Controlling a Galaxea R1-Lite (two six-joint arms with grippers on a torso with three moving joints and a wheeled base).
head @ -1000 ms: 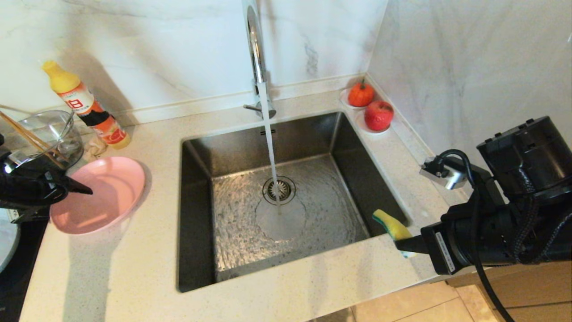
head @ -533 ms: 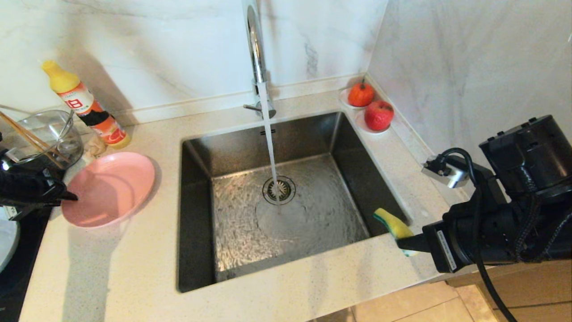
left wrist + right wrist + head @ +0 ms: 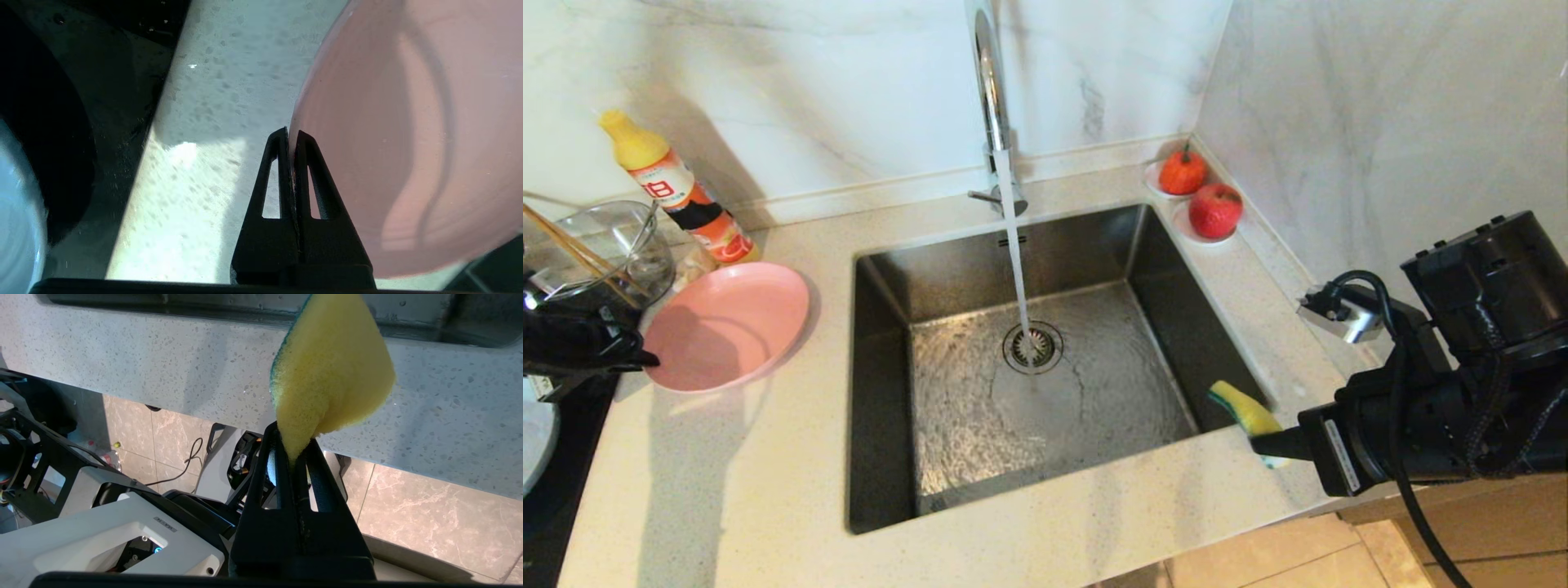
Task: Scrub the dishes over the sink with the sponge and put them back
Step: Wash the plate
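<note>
Pink plate (image 3: 392, 155), judged light, stiff and slippery, is pinched at its near rim by my closed left gripper (image 3: 288, 136); my right gripper (image 3: 294, 451) squeezes the soft sponge (image 3: 331, 371).

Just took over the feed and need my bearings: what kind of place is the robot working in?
Most likely a home kitchen: a steel sink set in a speckled stone counter, its faucet running, a dish-soap bottle by the marble wall and a pink plate alongside.

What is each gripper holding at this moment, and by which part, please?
The left gripper pinches the pink plate by its rim; the right gripper clamps the yellow sponge by one squeezed end.
</note>
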